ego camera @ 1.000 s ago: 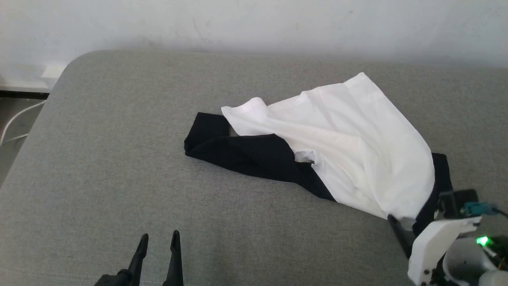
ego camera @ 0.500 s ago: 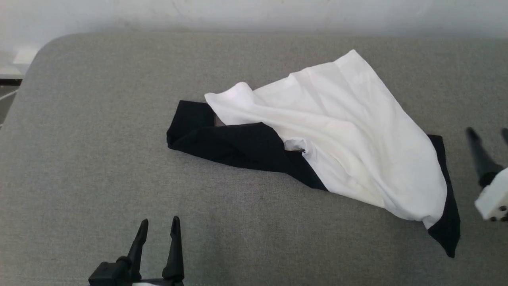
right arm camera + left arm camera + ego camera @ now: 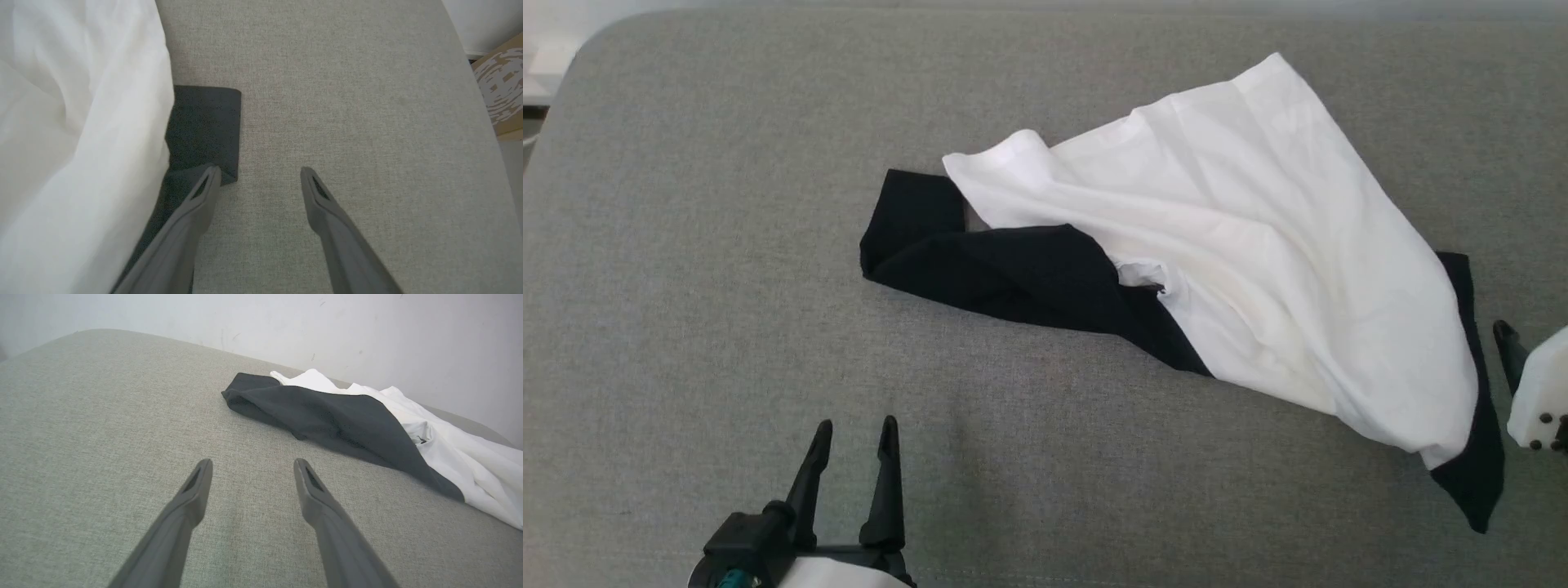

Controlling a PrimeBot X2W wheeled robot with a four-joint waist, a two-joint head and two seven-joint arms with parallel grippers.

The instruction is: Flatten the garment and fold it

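Garment (image 3: 1258, 245) lies crumpled centre-right on grey cushioned surface (image 3: 703, 245): white body bunched on top, black sleeve (image 3: 1013, 278) out toward robot's left, second black sleeve (image 3: 1470, 482) poking out at near-right edge. R gripper (image 3: 259, 173) just beside that sleeve end, fingers apart, empty; one tip over the black cloth, contact unclear. L gripper (image 3: 854, 429) well apart from garment at front, fingers spread, empty.

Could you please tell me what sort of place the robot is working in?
Probably a plain indoor test room: a grey fabric-covered surface stands against a bare white wall, the garment lies crumpled on it, and what looks like a cardboard box sits beside it.
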